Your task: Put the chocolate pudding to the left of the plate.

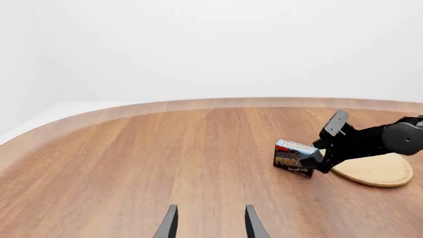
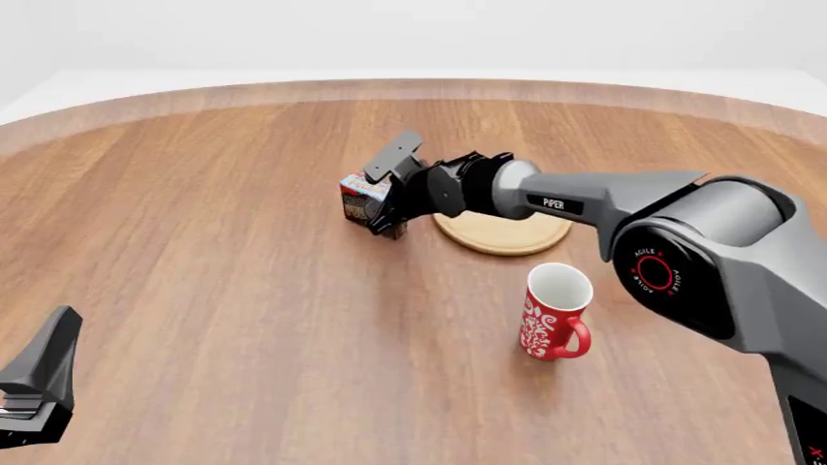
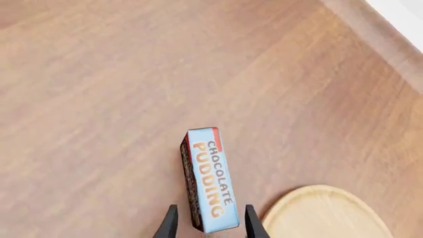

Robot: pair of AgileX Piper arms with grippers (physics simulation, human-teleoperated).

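The chocolate pudding [image 2: 356,196], a small dark-brown box with a light-blue lettered top, stands on the wooden table just left of the plate [image 2: 506,234], a flat round light-tan disc. My right gripper [image 2: 378,219] is open, with its fingers on either side of the box's near end and a small gap on each side. The right wrist view shows the box [image 3: 210,173] between the fingers [image 3: 170,222], with the plate [image 3: 324,214] beside it. In the left wrist view the box [image 1: 294,156] looks slightly tilted next to the plate [image 1: 378,171]. My left gripper [image 1: 211,223] is open and empty, far from both.
A red mug [image 2: 553,315] with a white pattern stands in front of the plate, under the right arm [image 2: 607,199]. The left arm [image 2: 39,383] sits at the near left corner. The table's straight far edge [image 2: 413,89] runs across the back.
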